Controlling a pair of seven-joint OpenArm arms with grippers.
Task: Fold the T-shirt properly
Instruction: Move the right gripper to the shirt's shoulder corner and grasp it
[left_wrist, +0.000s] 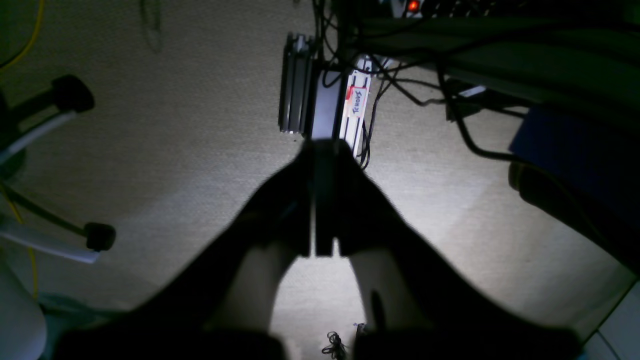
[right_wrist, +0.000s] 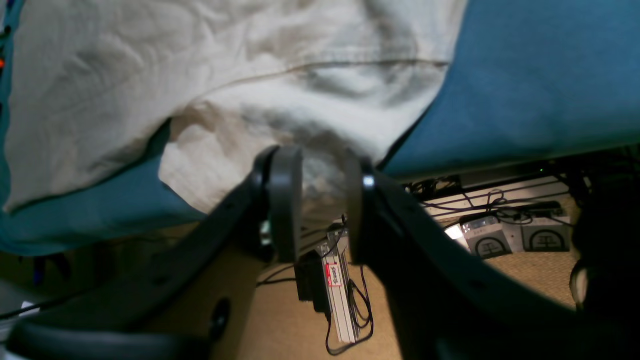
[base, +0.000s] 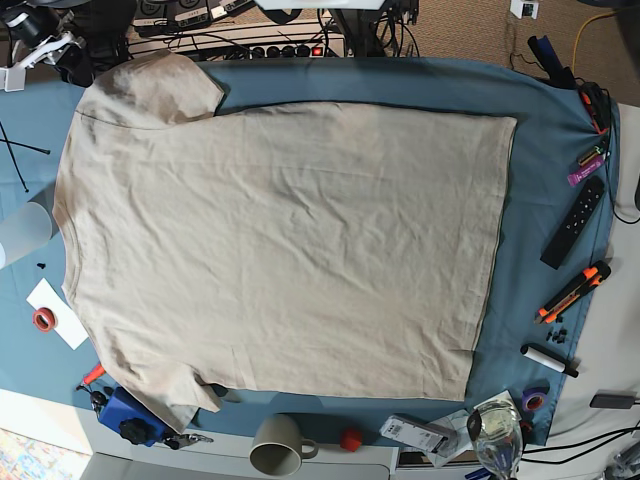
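the t-shirt (base: 280, 250) lies flat on the tablecloth (base: 540, 180), one sleeve (right_wrist: 280, 130) at its edge. the right gripper (right_wrist: 320, 200) is partly open over the sleeve edge, not yet pinching it; close only once it's deep in. the left gripper (left_wrist: 322, 200) is closed and empty, off the tablecloth.

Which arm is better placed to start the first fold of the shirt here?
Right, probably. Its end effector is partly open over the T-shirt's sleeve edge, while the left end effector is shut and faces only floor.

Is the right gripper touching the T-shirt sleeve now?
Cannot tell. In the right wrist view the right gripper frames the T-shirt sleeve edge, but contact is unclear.
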